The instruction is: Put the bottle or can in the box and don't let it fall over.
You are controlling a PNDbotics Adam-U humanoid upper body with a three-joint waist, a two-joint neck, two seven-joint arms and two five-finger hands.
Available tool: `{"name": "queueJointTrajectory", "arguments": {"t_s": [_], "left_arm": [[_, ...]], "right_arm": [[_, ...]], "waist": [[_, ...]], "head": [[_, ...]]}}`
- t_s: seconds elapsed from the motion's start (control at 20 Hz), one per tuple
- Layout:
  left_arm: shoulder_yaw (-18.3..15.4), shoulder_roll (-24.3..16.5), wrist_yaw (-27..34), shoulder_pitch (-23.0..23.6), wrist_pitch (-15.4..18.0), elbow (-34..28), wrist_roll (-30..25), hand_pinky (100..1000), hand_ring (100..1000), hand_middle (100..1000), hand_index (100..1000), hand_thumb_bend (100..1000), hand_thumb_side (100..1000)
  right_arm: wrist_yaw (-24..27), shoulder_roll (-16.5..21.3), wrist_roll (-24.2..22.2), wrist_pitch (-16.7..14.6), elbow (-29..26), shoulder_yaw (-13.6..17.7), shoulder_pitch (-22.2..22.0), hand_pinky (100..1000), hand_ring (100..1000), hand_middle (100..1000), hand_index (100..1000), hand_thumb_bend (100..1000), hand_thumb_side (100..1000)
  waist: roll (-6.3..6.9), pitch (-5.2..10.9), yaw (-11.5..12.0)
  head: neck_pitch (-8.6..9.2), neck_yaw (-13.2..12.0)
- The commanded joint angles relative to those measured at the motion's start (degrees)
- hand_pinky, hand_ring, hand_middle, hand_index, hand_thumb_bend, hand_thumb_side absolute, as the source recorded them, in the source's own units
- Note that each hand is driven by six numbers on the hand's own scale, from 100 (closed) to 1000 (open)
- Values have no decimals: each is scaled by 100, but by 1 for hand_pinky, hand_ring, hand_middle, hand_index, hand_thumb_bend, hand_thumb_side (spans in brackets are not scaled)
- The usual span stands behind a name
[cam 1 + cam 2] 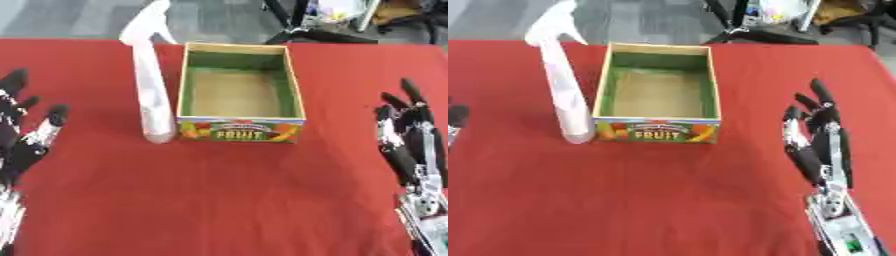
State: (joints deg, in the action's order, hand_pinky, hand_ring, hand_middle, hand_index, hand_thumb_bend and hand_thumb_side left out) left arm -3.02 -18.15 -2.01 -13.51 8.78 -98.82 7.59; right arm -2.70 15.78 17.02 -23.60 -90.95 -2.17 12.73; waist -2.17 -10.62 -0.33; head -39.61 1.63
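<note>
- A tall white spray bottle [151, 95] stands upright on the red worktop [227, 190], just beside the left wall of a cardboard box [241, 129], its trigger head rising above the box's rim.
- The box, green on its inner walls and marked "FRUIT" on the near face, sits open-topped near the far middle of the worktop; its brown floor shows bare.
- The robot's left hand [22, 140] rests at the left edge of the left eye view, fingers straight, spread apart and pointing up, well apart from the bottle and holding nothing.
- The right hand [820, 140] stands near the right edge, fingers likewise straight and apart, pointing away from the robot, well clear of the box.
- Beyond the worktop's far edge, grey floor and dark stand legs [737, 25] are visible.
</note>
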Motion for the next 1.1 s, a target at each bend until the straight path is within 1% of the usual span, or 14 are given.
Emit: {"name": "queueJointTrajectory", "arguments": {"t_s": [0.05,0.45,0.55,0.65,0.75,1.0,1.05,1.1], "left_arm": [[-49,-66,24,-52,2,-49,-34,908,1000,917,892,616,469],[-38,-79,-5,-63,-1,-59,-68,911,1000,917,890,626,471],[5,-111,-6,-94,-12,-56,-113,911,1000,918,888,645,470],[86,-195,-37,-189,-68,-23,-221,912,1000,922,888,686,496],[210,-305,-69,-370,-152,62,-363,911,1000,924,887,739,511],[527,-492,-30,-1006,-355,542,-625,908,1000,929,889,777,514],[570,-487,-30,-1138,-387,686,-631,906,1000,929,890,824,545],[613,-464,-26,-1270,-420,854,-612,905,1000,929,890,836,548]], "right_arm": [[30,47,-11,-12,-50,24,48,782,880,1000,957,100,470],[28,50,-15,-6,-58,27,40,783,881,1000,958,100,470],[28,52,-21,-6,-58,24,36,783,881,1000,958,100,470],[30,54,-23,-6,-58,23,38,783,881,1000,958,100,470],[32,55,-33,-5,-57,12,37,783,882,1000,958,100,470],[46,43,-57,-8,-54,-9,40,783,882,1000,958,100,470],[49,38,-62,-8,-53,-15,39,783,882,1000,958,100,470],[53,32,-69,-9,-51,-20,38,783,882,1000,958,100,470]], "waist": [[5,52,4],[-5,62,13],[-2,63,11],[2,63,3],[6,69,-13],[6,77,-78],[3,76,-95],[0,75,-109]], "head": [[53,-4],[37,-1],[37,-7],[45,-5],[41,-13],[44,-44],[34,-55],[29,-66]]}}
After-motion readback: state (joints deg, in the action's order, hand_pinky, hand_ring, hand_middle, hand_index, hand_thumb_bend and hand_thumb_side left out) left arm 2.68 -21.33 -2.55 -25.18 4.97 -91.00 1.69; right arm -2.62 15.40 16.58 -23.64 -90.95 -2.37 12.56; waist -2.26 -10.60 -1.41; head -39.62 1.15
